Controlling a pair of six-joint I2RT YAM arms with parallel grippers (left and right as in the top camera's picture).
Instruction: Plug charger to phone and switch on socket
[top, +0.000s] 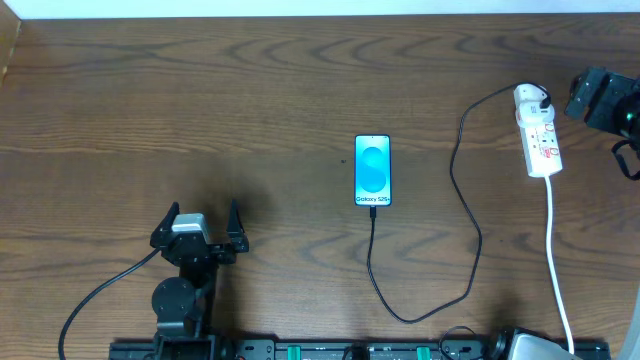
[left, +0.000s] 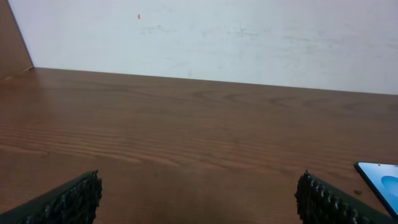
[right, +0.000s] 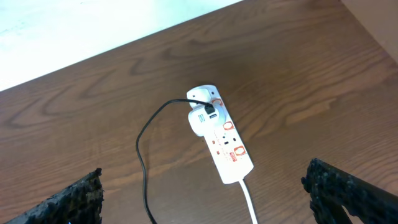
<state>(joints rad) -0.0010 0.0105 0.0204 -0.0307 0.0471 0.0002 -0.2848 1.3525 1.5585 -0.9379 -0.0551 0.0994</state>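
Note:
The phone (top: 373, 169) lies face up mid-table with its blue screen lit; one corner shows in the left wrist view (left: 380, 177). The charger's thin black cable (top: 468, 230) meets the phone's lower edge, loops toward the front and runs up to its white plug (top: 531, 97), seated in the far end of the socket (top: 543, 145). The right wrist view shows the socket (right: 227, 146), the white plug (right: 200, 121) and the cable (right: 142, 155). My right gripper (right: 202, 190) (top: 592, 98) is open, above and just right of the socket. My left gripper (top: 200, 222) is open and empty at the front left (left: 196, 190).
The socket's white cord (top: 556, 260) runs to the table's front edge. A thicker black robot cable (top: 100, 295) curves from the left gripper. A white wall (left: 217, 37) stands behind the table's far edge.

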